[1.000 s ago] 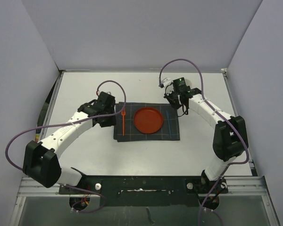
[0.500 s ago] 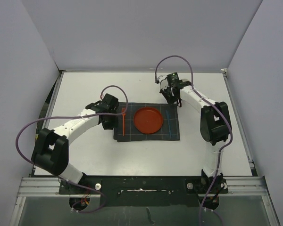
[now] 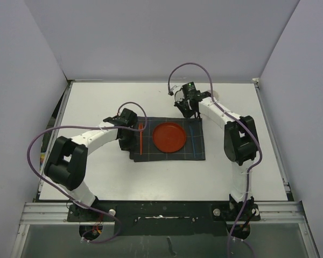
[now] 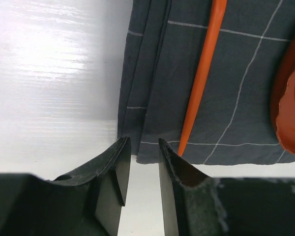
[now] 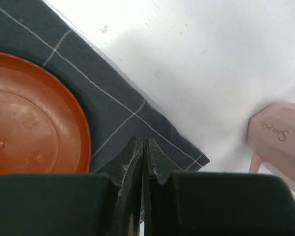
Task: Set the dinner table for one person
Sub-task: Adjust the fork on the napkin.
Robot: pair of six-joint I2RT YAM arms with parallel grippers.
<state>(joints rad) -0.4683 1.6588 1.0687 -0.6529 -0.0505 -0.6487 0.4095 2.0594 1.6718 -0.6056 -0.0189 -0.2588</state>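
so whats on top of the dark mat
A red plate at its middle and an orange fork along its left side. The table under the mat is covered; the right hand covers some far edge.

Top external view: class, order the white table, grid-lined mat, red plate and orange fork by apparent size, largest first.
1. white table
2. grid-lined mat
3. red plate
4. orange fork, roughly as long as the plate is wide, but far slimmer

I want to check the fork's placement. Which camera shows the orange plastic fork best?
Top external: the whole orange plastic fork lies on the dark grid-lined cloth mat, left of the round red plate. Left wrist shows only its handle, close up; right wrist shows none of it.
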